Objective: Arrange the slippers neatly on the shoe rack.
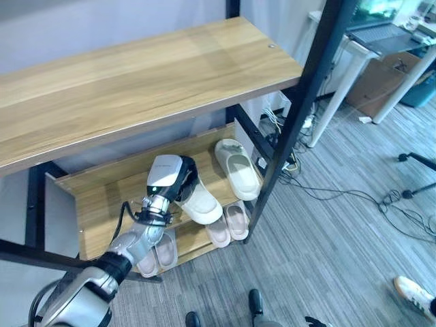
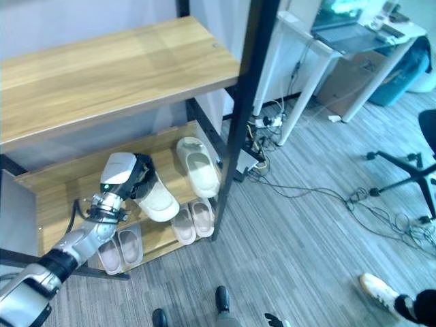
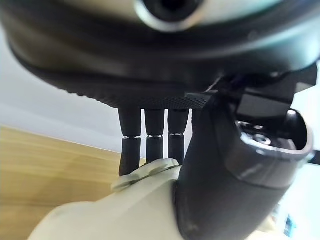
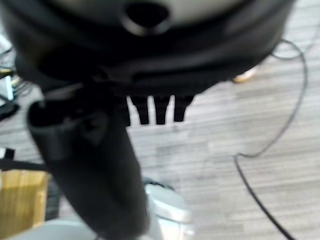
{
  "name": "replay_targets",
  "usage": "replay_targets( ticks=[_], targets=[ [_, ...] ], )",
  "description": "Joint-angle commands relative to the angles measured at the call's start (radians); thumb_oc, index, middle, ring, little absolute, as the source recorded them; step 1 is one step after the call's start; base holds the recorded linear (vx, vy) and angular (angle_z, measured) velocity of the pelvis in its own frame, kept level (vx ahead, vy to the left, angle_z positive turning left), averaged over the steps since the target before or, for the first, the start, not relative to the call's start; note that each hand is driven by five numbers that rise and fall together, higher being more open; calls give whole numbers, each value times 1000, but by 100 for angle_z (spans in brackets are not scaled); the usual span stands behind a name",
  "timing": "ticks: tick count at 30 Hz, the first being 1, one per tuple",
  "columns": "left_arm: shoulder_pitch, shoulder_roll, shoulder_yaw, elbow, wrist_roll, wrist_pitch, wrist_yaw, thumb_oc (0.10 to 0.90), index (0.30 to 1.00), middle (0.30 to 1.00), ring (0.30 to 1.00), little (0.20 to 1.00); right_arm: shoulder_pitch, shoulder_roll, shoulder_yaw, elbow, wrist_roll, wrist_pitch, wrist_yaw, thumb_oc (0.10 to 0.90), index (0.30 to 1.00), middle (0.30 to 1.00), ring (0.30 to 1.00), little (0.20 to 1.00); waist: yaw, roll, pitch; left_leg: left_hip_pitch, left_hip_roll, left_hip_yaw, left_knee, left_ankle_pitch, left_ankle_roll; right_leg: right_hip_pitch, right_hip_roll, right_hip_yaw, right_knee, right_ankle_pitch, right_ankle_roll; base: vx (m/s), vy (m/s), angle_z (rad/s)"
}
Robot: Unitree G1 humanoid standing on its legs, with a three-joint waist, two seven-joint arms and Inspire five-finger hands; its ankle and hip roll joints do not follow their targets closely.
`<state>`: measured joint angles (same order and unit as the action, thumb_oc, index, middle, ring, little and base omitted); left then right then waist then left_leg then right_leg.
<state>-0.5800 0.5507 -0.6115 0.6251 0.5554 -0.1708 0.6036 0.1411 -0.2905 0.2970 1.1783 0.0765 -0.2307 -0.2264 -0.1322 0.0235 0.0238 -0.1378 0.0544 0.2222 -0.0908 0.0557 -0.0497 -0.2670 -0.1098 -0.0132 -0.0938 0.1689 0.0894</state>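
My left hand point(image 1: 170, 178) reaches onto the middle shelf point(image 1: 95, 204) of the shoe rack and is shut on a cream slipper point(image 1: 202, 205). In the left wrist view the fingers point(image 3: 150, 140) lie behind the slipper's rim point(image 3: 145, 172) and the thumb presses its front. The slipper lies slanted near the shelf's front edge. Its mate, a second cream slipper point(image 1: 238, 168), lies at the shelf's right end. Two pairs of pale pink slippers point(image 1: 229, 225) point(image 1: 158, 253) rest on the bottom shelf. My right hand point(image 4: 100, 165) hangs over the grey floor, fingers straight, holding nothing.
A broad wooden top shelf point(image 1: 136, 75) overhangs the rack, with black posts point(image 1: 300, 109) at its corners. Cables point(image 1: 340, 194) trail over the floor to the right. A white table point(image 1: 381, 41) stands at the back right. A person's shoe point(image 1: 414, 293) shows at the lower right.
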Motion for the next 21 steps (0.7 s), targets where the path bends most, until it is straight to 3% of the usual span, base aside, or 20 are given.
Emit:
replay_targets(
  ticks=[1, 9, 21],
  targets=[
    [-176, -29, -53, 107, 70, -4, 1, 400, 300, 300, 300, 300, -37, -53, 2, -19, 22, -23, -44, 800, 900, 900, 900, 900, -45, 26, 42, -48, -2, -50, 4, -40, -14, 14, 22, 18, 6, -87, 66, -2, 5, -15],
    [-289, -24, -123, 256, 112, 38, 16, 400, 300, 300, 300, 300, -44, -61, -3, -18, 51, -44, -54, 800, 900, 900, 900, 900, -55, 27, 53, -67, -1, -41, 4, -36, -17, -15, 21, 27, 6, -74, 71, 5, 2, -6],
    [-290, -44, -86, 389, 37, 38, 19, 400, 300, 300, 300, 300, -48, -66, 8, -22, 55, -56, -42, 800, 900, 900, 900, 900, -59, 14, 39, -78, 3, -51, 4, -36, -20, -27, 23, 22, 6, -72, 68, 7, -4, -4]
  ],
)
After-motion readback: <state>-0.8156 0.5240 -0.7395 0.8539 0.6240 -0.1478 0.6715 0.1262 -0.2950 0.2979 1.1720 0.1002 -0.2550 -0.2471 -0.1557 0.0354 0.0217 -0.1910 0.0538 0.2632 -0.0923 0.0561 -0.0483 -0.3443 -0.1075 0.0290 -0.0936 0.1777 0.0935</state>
